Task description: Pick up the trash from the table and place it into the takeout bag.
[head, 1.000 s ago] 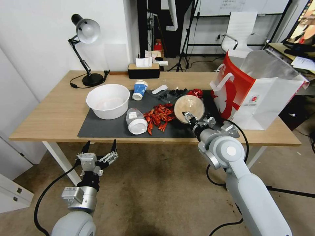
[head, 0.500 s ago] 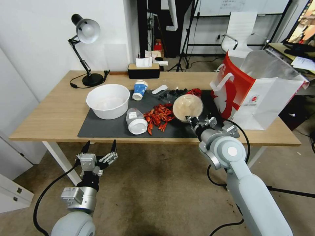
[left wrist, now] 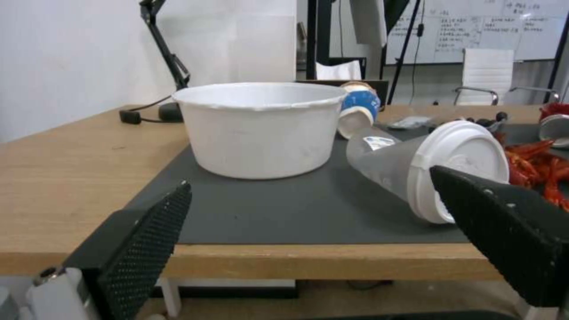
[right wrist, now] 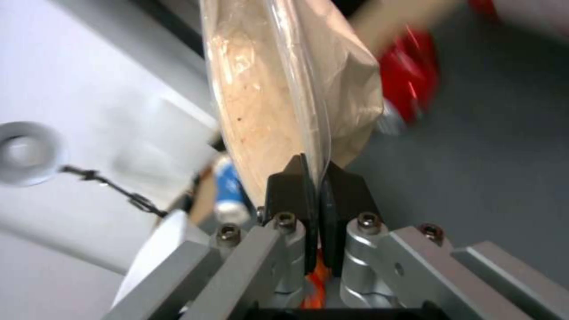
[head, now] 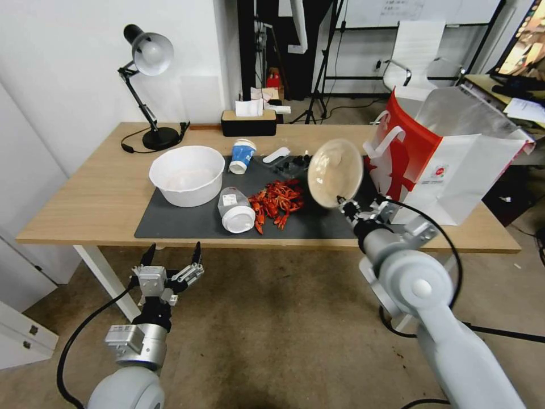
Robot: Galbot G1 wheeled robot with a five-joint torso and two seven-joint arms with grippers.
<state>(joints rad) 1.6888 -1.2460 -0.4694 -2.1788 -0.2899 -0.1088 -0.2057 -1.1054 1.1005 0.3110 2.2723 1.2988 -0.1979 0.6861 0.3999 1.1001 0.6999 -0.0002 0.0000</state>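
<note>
Two arms: right gripper (head: 342,200) jaws pinch plastic dish (head: 335,172) rim, seemingly airborne; left gripper (head: 172,255) agape in front of table (head: 85,193).

Colours and patterns on the light-wood table (head: 91,193).
Dark grey mat (head: 187,221); brownish-clear dish (head: 335,172); white bowl (head: 186,174); blue-and-white paper cup (head: 242,155); white-lidded clear cup (head: 235,210); red scraps (head: 276,203); white-and-red takeout bag (head: 448,165) with silver lining.

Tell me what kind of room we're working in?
Probably an office or lab: a light-wood desk with a desk lamp, a white office chair behind, a whiteboard on the far wall.
</note>
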